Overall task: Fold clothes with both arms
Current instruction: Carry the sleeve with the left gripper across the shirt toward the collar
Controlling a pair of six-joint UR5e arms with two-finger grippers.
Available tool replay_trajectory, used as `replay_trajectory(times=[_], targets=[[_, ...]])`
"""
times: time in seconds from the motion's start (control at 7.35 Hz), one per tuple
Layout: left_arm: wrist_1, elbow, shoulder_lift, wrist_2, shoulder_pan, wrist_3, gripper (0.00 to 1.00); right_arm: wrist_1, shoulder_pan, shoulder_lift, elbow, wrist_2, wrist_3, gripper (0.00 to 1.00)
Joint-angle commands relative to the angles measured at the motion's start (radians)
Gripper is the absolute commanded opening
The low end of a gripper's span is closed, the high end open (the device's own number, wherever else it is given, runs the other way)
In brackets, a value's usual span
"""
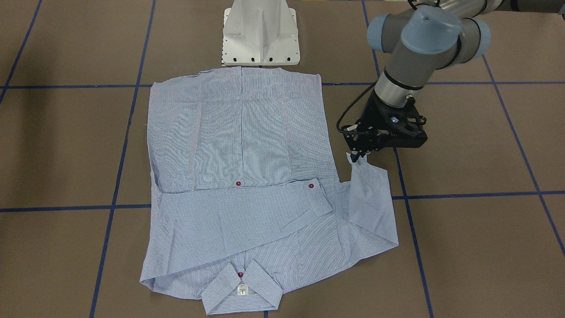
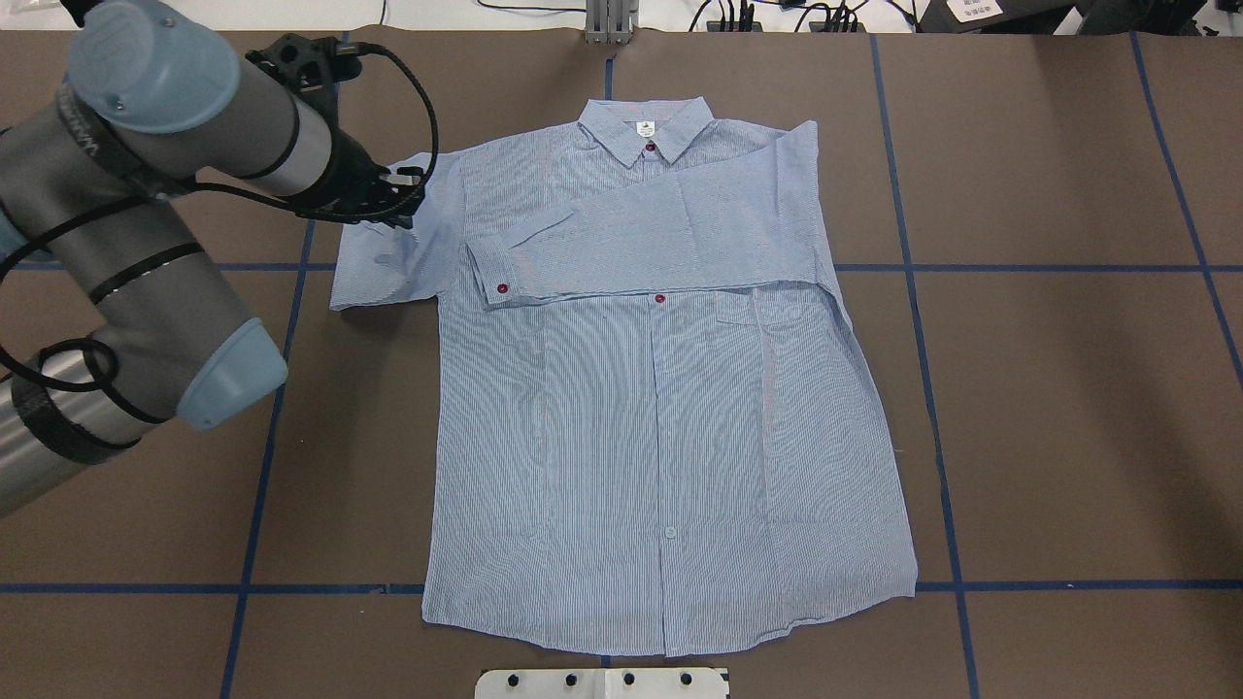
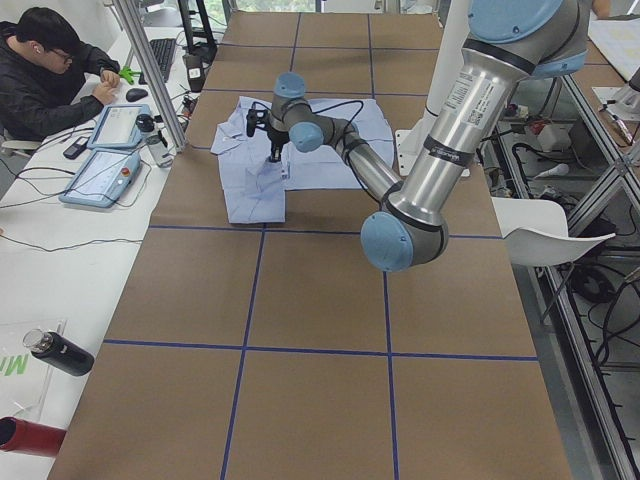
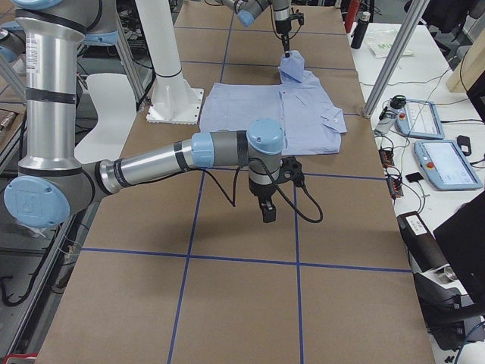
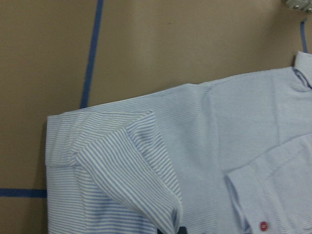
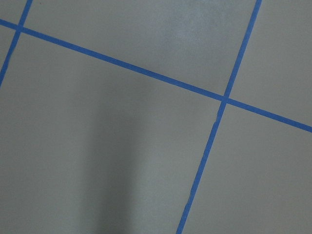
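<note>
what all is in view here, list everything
shirt: one, light blue striped, flat on the table, one sleeve folded across the chest
table: one, brown, under everything
tape lines: several, blue, gridding the table
pedestal base: one, white, by the shirt's hem
operator: one, black top, seated at the side bench
bottle: one, black, on the side bench
left gripper: one, black, shut on the shirt's other sleeve end
right gripper: one, black, above the table, off the shirt; jaws unclear
</note>
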Motion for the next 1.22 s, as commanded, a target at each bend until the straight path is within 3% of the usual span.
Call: replay_trajectory(times=[0.0, 0.14, 0.41, 0.82, 1.09], targets=[[0.131, 0.009, -0.151, 0.027, 0.055, -0.054, 0.00, 0.000, 0.000, 0.000, 0.001, 0.000, 0.001, 1.00], [0.155, 0.032, -0.202, 0.062, 0.079, -0.109, 0.00, 0.000, 0.000, 0.000, 0.001, 0.000, 0.001, 1.00], [0.156, 0.238, -0.382, 0.070, 0.079, -0.186, 0.00, 0.000, 0.000, 0.000, 0.002, 0.000, 0.003, 1.00], [0.147, 0.393, -0.498, 0.092, 0.101, -0.248, 0.00, 0.000, 0.000, 0.000, 0.002, 0.000, 0.003, 1.00], [0.143, 0.438, -0.532, 0.093, 0.145, -0.271, 0.00, 0.000, 0.000, 0.000, 0.002, 0.000, 0.004, 1.00]])
